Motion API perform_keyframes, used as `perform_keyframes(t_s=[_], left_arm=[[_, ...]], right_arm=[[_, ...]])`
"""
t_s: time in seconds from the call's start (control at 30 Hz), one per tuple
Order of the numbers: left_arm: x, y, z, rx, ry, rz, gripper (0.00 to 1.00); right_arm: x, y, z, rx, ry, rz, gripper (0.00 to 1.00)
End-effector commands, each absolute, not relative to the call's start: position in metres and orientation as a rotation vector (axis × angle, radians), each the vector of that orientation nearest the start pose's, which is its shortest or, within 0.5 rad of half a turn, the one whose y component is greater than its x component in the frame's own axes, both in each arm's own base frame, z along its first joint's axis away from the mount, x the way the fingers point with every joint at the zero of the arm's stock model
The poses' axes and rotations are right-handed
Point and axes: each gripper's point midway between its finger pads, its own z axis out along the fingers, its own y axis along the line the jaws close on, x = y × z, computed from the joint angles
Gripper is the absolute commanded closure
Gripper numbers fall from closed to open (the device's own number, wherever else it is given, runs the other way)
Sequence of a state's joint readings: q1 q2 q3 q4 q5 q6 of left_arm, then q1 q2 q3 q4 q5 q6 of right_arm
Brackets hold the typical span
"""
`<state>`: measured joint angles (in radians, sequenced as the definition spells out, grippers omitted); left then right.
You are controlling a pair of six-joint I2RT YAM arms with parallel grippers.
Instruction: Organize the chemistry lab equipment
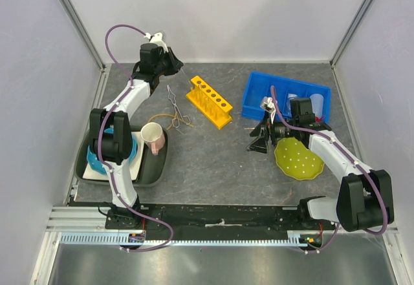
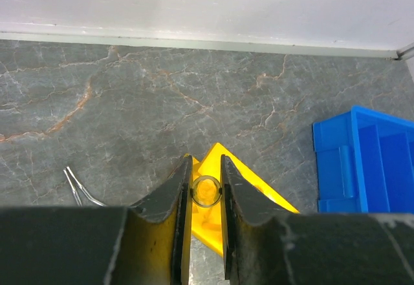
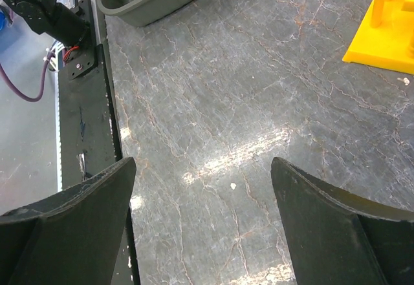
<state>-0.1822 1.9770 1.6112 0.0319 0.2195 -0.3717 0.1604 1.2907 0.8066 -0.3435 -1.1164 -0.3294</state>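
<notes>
Shows an early stage of the tidy-up. Finds the left tool (image 2: pixel 206 163) clamped on a thin clear rod (image 2: pixel 207 192), poised above the far-left end of the yellow holed rack (image 1: pixel 208 102) and not yet seated in any hole. Shows the right tool (image 3: pixel 204 167) with jaws spread wide and nothing between them, high over bare bench (image 1: pixel 220 159) between the rack and the green dotted plate (image 1: pixel 299 160). Leaves the metal tongs (image 1: pixel 173 104) and the tan rubber loop (image 1: pixel 162 118) loose on the bench just left of the rack. Suggests all six rack holes are empty, as far as the overhead view tells. Cannot tell what the clear items (image 1: pixel 315 101) in the blue bin (image 1: pixel 257 101) are. Presents the rod end-on in the left wrist view, as a small ring: long axis in line with the fingers, lower end aimed down toward the rack. Sets the rack's own long axis diagonally, from far left to near right, holes facing up.
</notes>
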Motion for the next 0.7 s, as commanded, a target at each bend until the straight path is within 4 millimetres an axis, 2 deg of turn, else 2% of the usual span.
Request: perform_keyframes(t_s=[0.0,0.43,0.57,0.67], left_arm=[[0.574,-0.167,0.224,0.076,1.908,-0.535,0.89],[0.572,-0.188,0.186,0.255,2.012,-0.334,0.87],[0.569,-0.202,0.174,0.309,2.027,-0.293,0.84],[0.567,-0.205,0.167,0.312,2.042,-0.288,0.79]], right_arm=[[0.253,0.196,0.174,-1.024,1.793,1.188,0.07],[0.253,0.195,0.175,-1.031,1.788,1.174,0.07],[0.253,0.195,0.175,-1.034,1.790,1.169,0.06],[0.254,0.194,0.174,-1.034,1.793,1.165,0.06]])
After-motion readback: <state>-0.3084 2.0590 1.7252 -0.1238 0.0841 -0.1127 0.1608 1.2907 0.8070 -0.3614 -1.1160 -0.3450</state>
